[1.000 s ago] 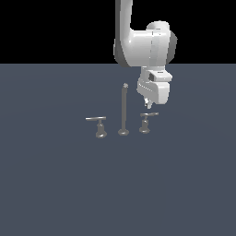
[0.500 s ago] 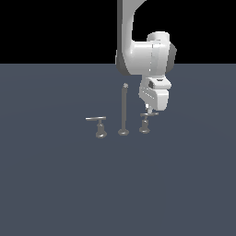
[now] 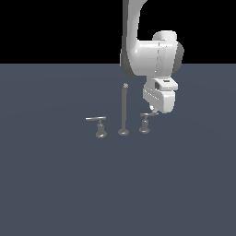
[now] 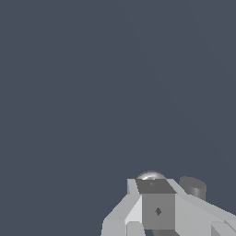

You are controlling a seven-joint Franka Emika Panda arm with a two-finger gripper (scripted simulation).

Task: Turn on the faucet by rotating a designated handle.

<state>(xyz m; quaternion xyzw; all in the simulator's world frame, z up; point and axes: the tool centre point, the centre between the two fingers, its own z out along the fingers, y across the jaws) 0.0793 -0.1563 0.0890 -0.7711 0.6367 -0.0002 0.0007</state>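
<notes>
The white Panda arm's gripper (image 3: 152, 111) hangs low over the dark grey-blue floor (image 3: 55, 184), its tip right at the far end of the designated handle's lever. Whether its jaws are parted or closed cannot be told: the exterior view shows only the blocky white hand above them, and the wrist view shows pale finger bodies (image 4: 156, 209) crowded together with no clear gap.

The faucet (image 3: 123, 110), a small grey metal set, stands in a row across the exterior view: a tall thin upright spout post in the middle, a low handle with the longer flat lever bar (image 3: 97, 124) on the exterior view's left, and the designated handle (image 3: 145, 122), grey metal with a shorter thin lever bar on a stubby flared base, on the exterior view's right, just beside the post.

The short lever lies roughly level, its long axis running across the exterior view, and the end away from the post reaches under the gripper; touching or just apart cannot be settled. So the handle lies directly below and slightly toward the post from the tool.

The arm drops from above, wrist bent over, the hand pointing steeply down. A push sideways on the lever tip looks like the next need.
</notes>
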